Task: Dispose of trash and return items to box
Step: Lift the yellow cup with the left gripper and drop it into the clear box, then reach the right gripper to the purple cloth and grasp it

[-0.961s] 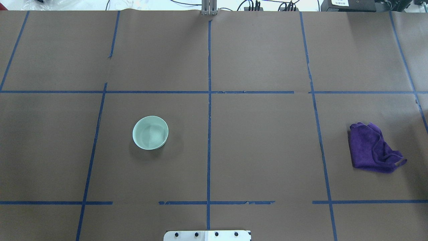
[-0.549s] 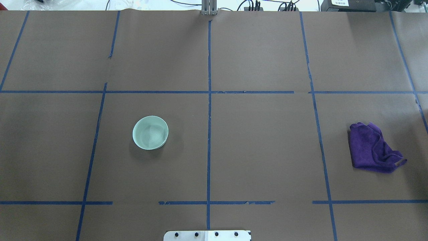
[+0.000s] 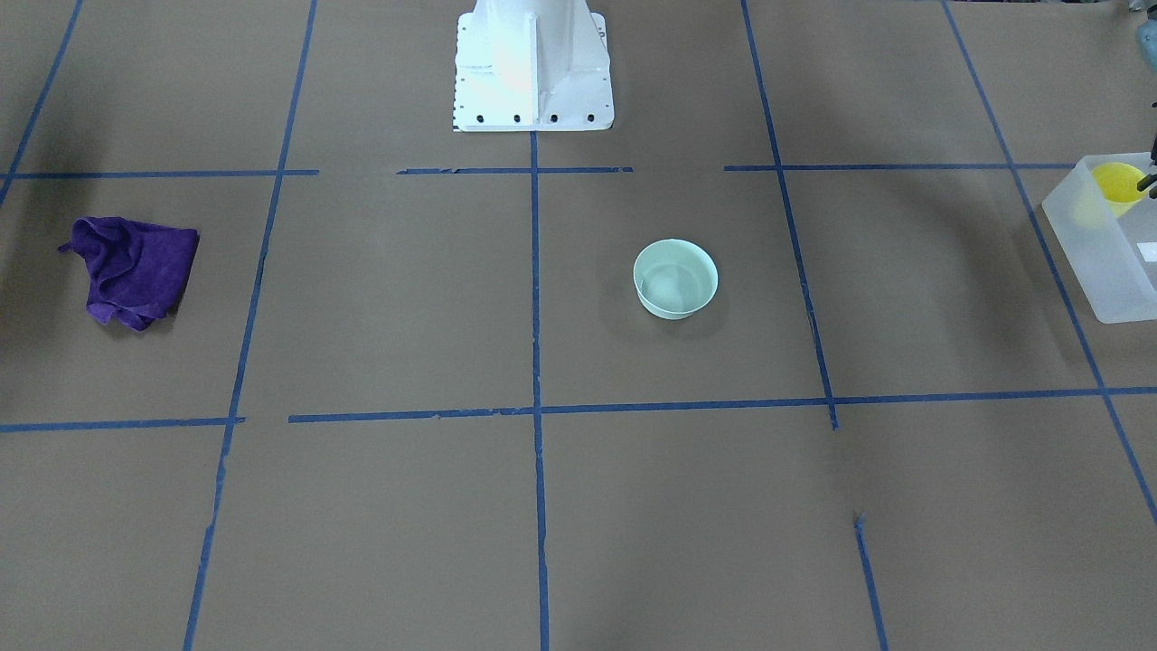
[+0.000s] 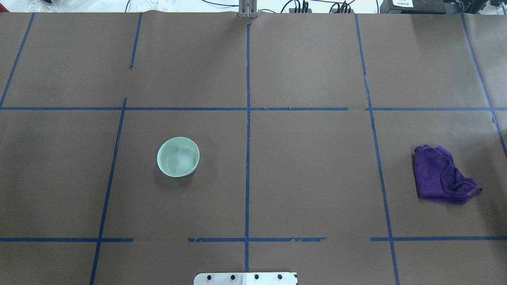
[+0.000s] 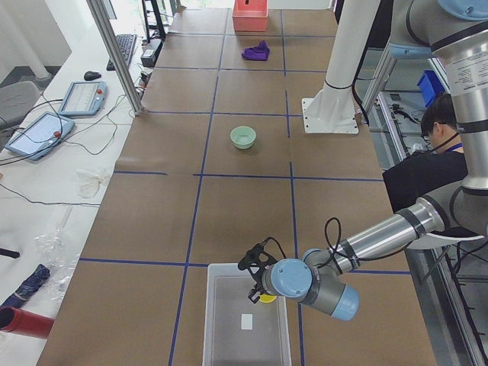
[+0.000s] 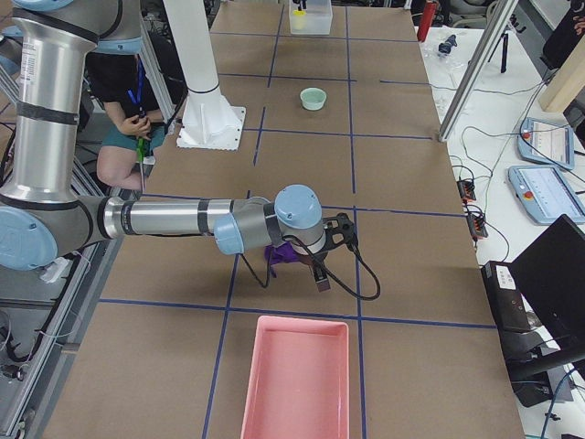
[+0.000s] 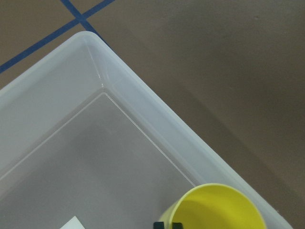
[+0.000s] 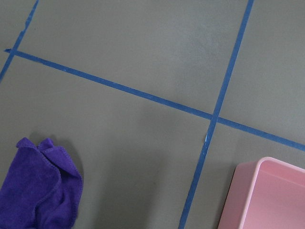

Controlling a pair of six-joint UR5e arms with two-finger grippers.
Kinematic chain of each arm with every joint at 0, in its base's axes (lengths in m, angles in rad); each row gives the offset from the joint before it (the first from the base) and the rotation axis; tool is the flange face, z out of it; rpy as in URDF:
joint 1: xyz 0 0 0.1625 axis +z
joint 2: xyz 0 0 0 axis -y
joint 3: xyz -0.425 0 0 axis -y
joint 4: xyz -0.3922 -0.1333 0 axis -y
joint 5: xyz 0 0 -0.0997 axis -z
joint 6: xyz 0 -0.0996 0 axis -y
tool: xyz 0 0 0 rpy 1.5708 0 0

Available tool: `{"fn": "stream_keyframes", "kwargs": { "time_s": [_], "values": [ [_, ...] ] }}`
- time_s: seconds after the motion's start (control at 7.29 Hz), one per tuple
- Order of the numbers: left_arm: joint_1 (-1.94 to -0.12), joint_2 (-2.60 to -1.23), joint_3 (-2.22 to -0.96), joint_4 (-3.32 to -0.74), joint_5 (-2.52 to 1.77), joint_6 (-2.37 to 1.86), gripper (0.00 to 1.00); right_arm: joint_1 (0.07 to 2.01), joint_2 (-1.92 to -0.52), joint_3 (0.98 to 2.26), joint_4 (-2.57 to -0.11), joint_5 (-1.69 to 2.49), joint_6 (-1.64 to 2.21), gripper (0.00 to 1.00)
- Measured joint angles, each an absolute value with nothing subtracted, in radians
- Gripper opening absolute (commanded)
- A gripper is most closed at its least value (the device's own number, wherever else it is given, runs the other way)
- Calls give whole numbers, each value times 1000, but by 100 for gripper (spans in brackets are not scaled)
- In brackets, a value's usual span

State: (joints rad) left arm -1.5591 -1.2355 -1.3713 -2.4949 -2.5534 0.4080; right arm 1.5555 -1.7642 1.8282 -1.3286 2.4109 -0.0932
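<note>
We list: left gripper (image 5: 257,290), arm stretched low at frame bottom, pinching yellow cup (image 7: 215,206) rim inside bin (image 5: 208,324); right gripper (image 6: 322,277), empty, whether open or closed untellable

Bowl (image 4: 178,156) mid-table, cloth (image 4: 441,176) well apart, seemingly open tabletop (image 4: 309,170) between

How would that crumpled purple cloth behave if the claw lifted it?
The purple cloth lies in loose folds, so it would likely sag limply when lifted. It looks thin, so it is probably light. Its fuzzy texture suggests it would not slip easily.
</note>
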Motion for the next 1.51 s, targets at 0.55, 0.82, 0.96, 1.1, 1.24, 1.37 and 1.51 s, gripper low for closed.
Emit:
{"fn": "stream_keyframes", "kwargs": {
  "time_s": [0.55, 0.82, 0.96, 1.1, 1.24, 1.37, 1.51],
  "values": [
    [-1559, -1264, -1481, -2483, -2514, 283, 100, 1537, -1763, 1860, -1154, 2415, 96, 100],
    [-1557, -1331, -1536, -2401, -2488, 246, 100, 1448, -1801, 1866, -974, 2403, 365, 100],
    [-1557, -1352, -1567, -2361, -2485, 242, 100, 1370, -1831, 1889, -931, 2362, 468, 100],
    [-1558, -1363, -1602, -2334, -2483, 241, 100, 1262, -1876, 1932, -908, 2278, 562, 100],
    [-1560, -1367, -1626, -2322, -2482, 240, 100, 1147, -1920, 1959, -874, 2187, 639, 98],
    [-1561, -1368, -1643, -2317, -2482, 240, 100, 1021, -1956, 1963, -824, 2089, 721, 92],
    [-1562, -1368, -1656, -2315, -2482, 239, 100, 893, -1972, 1937, -765, 1982, 802, 80]
  ]
}}
